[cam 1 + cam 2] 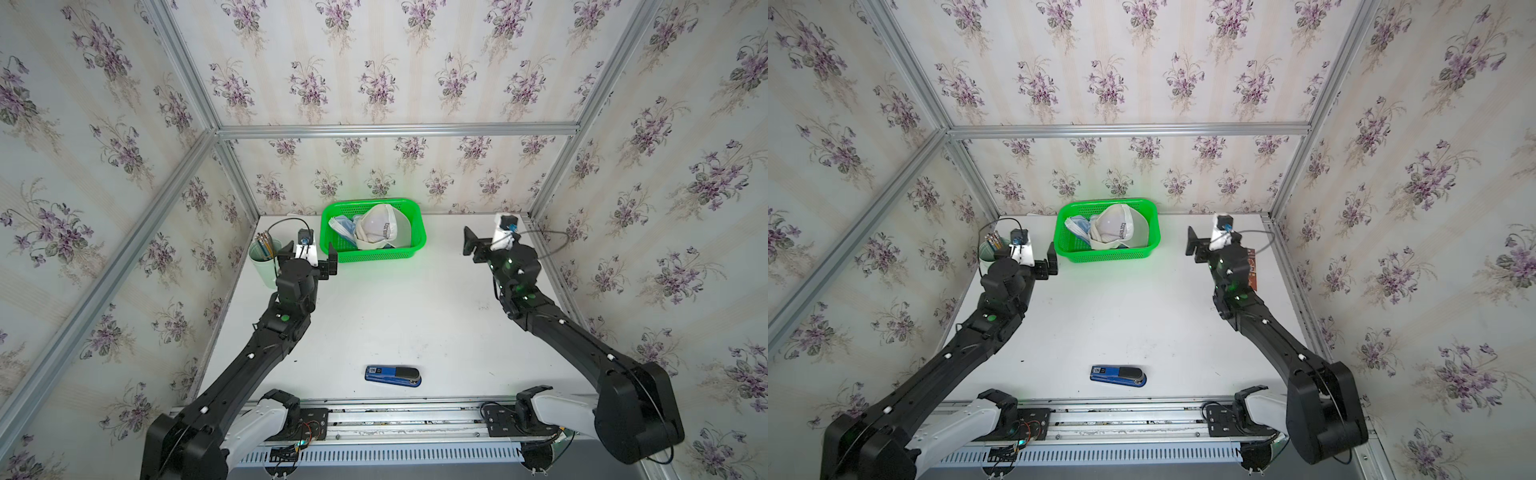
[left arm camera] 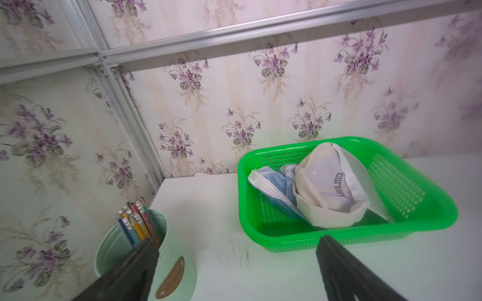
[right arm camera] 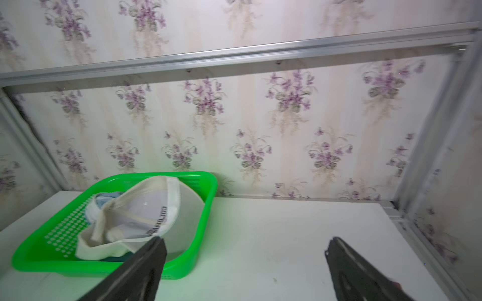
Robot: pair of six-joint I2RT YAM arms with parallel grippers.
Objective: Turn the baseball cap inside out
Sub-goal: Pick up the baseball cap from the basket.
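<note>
- Your left fingers (image 2: 339, 268) stand spread wide with nothing between them, held above the surface (image 1: 395, 316) close to the near left corner of the green basket (image 1: 374, 255).
- Your right fingers (image 3: 349, 268) are spread just as wide and hold nothing. In a top view they (image 1: 469, 241) hang over bare surface, well apart from the basket's right side.
- The cap (image 1: 380, 226), cream-white with grey lettering, lies inside the basket at the back of the surface, against the flowered wall. No finger touches it.
- From the left wrist view the cap (image 2: 326, 187) sits with its rounded crown up, and its brim slants along the basket's wall (image 2: 300, 242) on the side away from the cup.
- From the right wrist view the cap (image 3: 140, 216) shows a loose cream band folded around its lower edge. You cannot tell from these angles which face of the fabric is outward.
- A blue cloth (image 2: 276, 182) with a white edge is tucked beside the cap in the same basket, touching it.
- A pale green cup (image 1: 264, 266) of pencils (image 2: 135, 221) stands at the far left of the surface, just beside your left fingers.
- A blue and black stapler (image 1: 392, 376) lies flat near the front edge, between the two arms and well apart from the basket.
</note>
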